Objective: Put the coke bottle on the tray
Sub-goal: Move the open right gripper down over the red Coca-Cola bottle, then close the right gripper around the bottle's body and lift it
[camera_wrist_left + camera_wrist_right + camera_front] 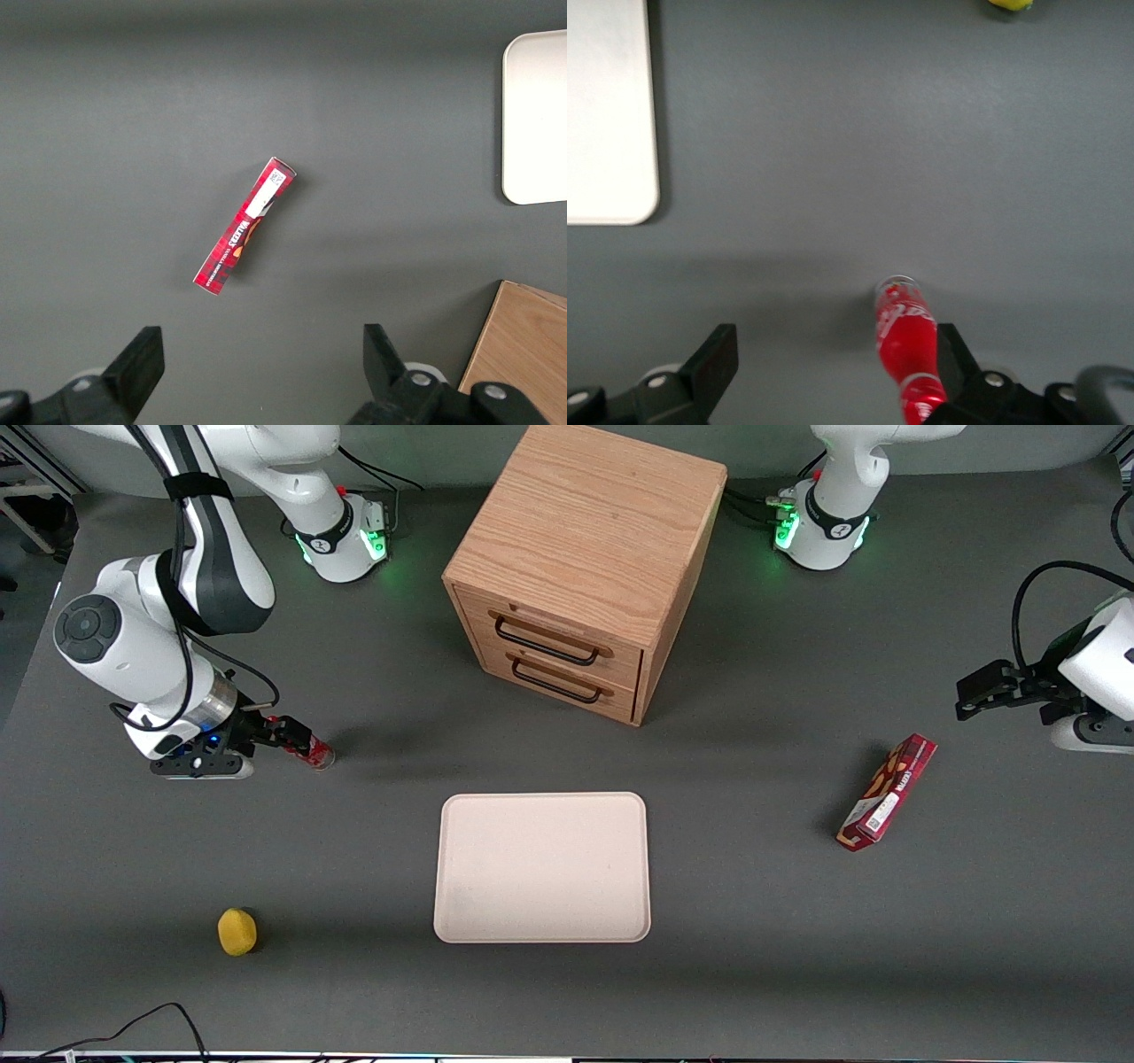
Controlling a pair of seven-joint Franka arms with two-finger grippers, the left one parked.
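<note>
Between gripper (292, 737) and tray (542, 868), bare table; coke bottle (308, 750) alongside.

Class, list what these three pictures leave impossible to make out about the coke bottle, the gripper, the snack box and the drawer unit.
- Coke bottle: cap end cut off by the right wrist view's edge; in the front view the gripper covers it.
- Gripper: its contact with the bottle is unclear in both views.
- Snack box: lettering too small to read.
- Drawer unit: contents hidden, drawers closed.
- Tray: cut off by both wrist views' edges.
</note>
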